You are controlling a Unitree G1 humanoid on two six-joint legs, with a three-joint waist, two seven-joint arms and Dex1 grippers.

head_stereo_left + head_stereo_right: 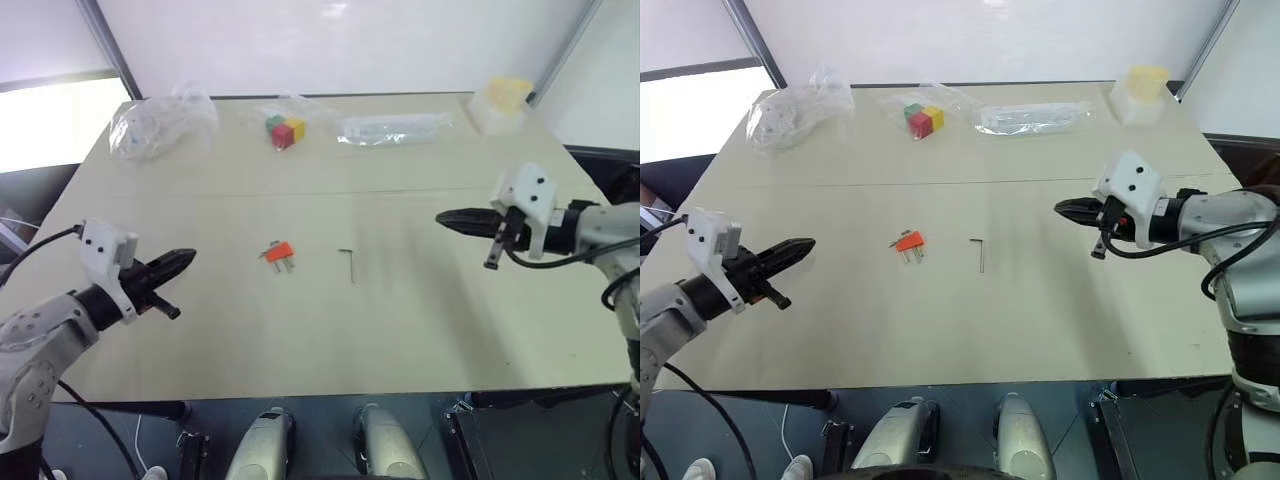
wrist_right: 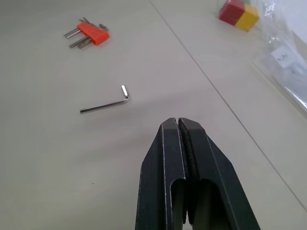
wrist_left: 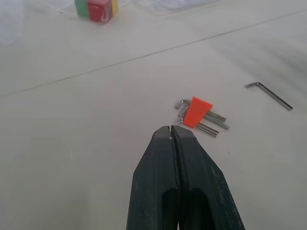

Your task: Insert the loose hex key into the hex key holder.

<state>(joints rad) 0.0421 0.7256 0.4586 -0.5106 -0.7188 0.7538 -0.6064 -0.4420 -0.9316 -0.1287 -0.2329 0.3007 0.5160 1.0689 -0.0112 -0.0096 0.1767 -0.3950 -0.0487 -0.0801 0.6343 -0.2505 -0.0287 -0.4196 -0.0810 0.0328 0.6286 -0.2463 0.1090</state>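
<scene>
Item one: we recorded the loose hex key (image 1: pixel 347 265), a thin dark metal L-shaped rod, lying flat on the pale beige table (image 1: pixel 420 330) near the middle, well away from every edge, its short bent end toward the far edge. Item two: the hex key holder (image 1: pixel 278 253), a small orange-red plastic block with a few thin metal keys sticking out like prongs, lay just beside it toward the left edge, apart from it and not touching. Item three: our left gripper (image 1: pixel 187 258), two black fingers pressed together on nothing, hung above the table toward the left edge, pointing at the holder. Item four: our right gripper (image 1: pixel 444 217), likewise closed and empty, hung toward the right edge, aimed at the key. Sundry, along the far edge: crumpled clear plastic bags (image 1: pixel 160 122) by the far left corner; red, yellow and green cubes (image 1: pixel 285 130) in clear wrap; a long clear packet (image 1: pixel 393 128); a pale yellow container (image 1: pixel 503 98) by the far right corner. Progress, in our judgement: nothing done. The key was not picked up, the holder not steadied, no insertion begun. Left to do: open a gripper, take up the key, secure the holder, and seat the key in a slot.
</scene>
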